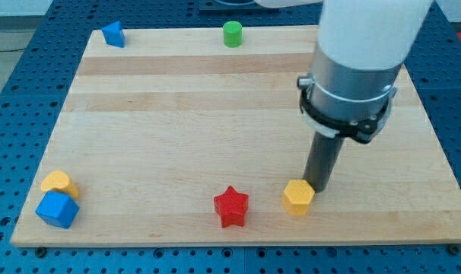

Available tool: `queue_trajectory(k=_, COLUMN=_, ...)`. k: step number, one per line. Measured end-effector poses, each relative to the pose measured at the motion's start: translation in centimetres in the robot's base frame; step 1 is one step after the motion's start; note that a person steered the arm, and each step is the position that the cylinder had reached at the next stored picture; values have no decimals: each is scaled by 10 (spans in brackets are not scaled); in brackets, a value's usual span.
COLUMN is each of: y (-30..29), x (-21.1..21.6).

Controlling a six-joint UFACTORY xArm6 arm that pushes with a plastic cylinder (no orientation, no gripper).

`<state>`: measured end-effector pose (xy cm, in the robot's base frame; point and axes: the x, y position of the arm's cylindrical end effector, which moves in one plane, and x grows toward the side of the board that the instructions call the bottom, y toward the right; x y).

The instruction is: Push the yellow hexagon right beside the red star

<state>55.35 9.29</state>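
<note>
single view, raised, angled down, wooden board (177,114) close

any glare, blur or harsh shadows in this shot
Camera view: lighting is even and soft, with no strong glare on the pale wooden board. The red star block and yellow hexagon block look sharp, casting only faint shadows. The dark rod's tip sits just above-right of the hexagon. The white arm housing is bright and cropped at the view's top.

1. two blue blocks: one (113,34) at the board's top left corner, one (57,209) at bottom left.
2. two yellow: a hexagon (298,198) and a rounded piece (58,183).
3. one red star (231,206).
4. one green cylinder (232,34).
</note>
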Motion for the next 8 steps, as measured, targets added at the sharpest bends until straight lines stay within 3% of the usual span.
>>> queue_trajectory(k=1, y=-17, x=10)
queue_trajectory(k=3, y=27, x=24)
queue_trajectory(k=4, y=23, x=41)
queue_trajectory(k=8, y=-20, x=41)
